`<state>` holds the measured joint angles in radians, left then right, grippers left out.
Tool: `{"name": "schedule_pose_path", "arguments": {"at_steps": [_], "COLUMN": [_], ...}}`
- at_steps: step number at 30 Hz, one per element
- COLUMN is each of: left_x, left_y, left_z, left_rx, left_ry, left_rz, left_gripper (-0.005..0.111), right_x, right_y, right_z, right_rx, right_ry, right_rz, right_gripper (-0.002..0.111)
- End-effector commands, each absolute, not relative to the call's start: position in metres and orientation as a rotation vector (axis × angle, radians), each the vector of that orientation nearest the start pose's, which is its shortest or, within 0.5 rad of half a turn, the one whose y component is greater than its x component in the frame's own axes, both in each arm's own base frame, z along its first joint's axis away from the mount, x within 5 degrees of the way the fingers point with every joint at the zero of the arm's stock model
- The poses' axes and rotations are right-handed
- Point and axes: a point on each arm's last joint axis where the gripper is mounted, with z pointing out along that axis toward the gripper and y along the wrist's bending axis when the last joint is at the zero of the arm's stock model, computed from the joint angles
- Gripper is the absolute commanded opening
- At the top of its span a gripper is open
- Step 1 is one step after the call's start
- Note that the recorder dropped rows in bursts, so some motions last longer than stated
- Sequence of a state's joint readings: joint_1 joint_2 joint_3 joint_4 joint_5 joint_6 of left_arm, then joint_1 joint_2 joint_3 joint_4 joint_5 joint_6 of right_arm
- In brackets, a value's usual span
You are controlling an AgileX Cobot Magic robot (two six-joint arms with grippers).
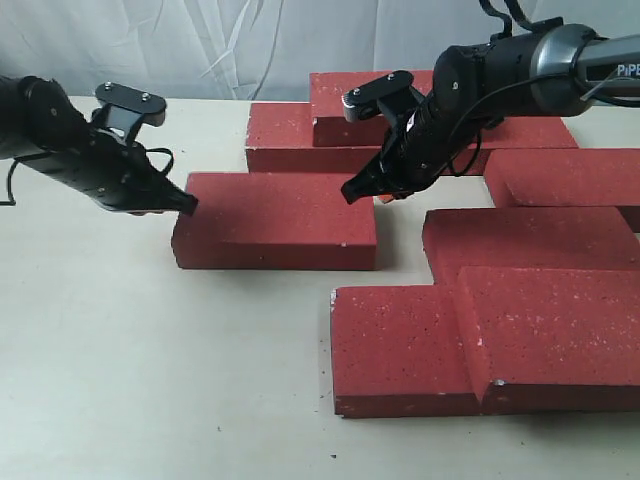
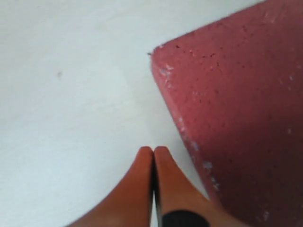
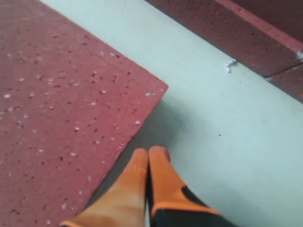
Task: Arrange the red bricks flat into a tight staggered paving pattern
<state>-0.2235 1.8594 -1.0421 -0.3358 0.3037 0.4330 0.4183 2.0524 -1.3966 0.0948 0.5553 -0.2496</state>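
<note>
Several dark-red bricks lie flat on the pale table. A lone brick [image 1: 275,221] sits apart at centre left; its corner [image 2: 236,118] shows in the left wrist view and its top [image 3: 61,109] in the right wrist view. My left gripper [image 1: 188,205] is shut and empty, tips at this brick's left end [image 2: 154,150]. My right gripper [image 1: 350,190] is shut and empty too, tips just off the brick's far right corner [image 3: 149,152]. More bricks lie behind [image 1: 310,135], at the right [image 1: 565,175] and at the front right [image 1: 480,340], where one overlaps another.
A white cloth backdrop [image 1: 220,45] hangs behind the table. Bare table top [image 1: 150,380] spreads over the left and front. A gap of table [image 1: 405,235] separates the lone brick from the right-hand group. A small white crumb [image 3: 230,65] lies by the far bricks.
</note>
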Motion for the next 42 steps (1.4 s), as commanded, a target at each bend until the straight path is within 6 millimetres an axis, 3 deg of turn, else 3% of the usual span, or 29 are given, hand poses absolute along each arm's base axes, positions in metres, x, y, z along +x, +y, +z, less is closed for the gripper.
{"name": "schedule_pose_path", "arguments": {"at_steps": [1,5,8,11,15,19,22,29,35,42], "left_x": [0.361,0.357,0.352,0.353,0.353,0.35,0.351,0.349,0.353,0.354], "left_y": [-0.072,-0.07,-0.066,-0.066,-0.066,-0.066,-0.067,-0.069,-0.07,-0.08], "left_z": [0.155,0.151,0.146,0.146,0.146,0.144,0.145,0.142,0.125,0.124], "left_rx": [0.339,0.402,0.505,0.506,0.511,0.513,0.484,0.452,0.451,0.475], "left_ry": [2.547,2.566,2.594,2.569,2.568,2.6,2.597,2.63,2.666,2.661], "left_rz": [-0.171,-0.14,-0.088,-0.073,-0.07,-0.085,-0.102,-0.138,-0.142,-0.173], "left_gripper": [0.0,0.0,0.0,0.0,0.0,0.0,0.0,0.0,0.0,0.0], "right_x": [0.393,0.391,0.38,0.367,0.357,0.339,0.337,0.352,0.35,0.343], "right_y": [0.174,0.171,0.169,0.172,0.181,0.188,0.193,0.196,0.201,0.217], "right_z": [0.16,0.16,0.158,0.159,0.187,0.201,0.19,0.155,0.153,0.146], "right_rx": [-0.821,-0.875,-0.998,-1.127,-1.121,-1.271,-1.371,-1.31,-1.325,-1.398], "right_ry": [2.547,2.553,2.606,2.531,2.444,2.419,2.378,2.412,2.409,2.368], "right_rz": [0.063,0.011,0.026,0.133,0.319,0.509,0.587,0.531,0.547,0.531], "right_gripper": [-0.001,-0.001,-0.001,-0.001,-0.001,-0.001,-0.001,-0.001,-0.001,-0.001]}}
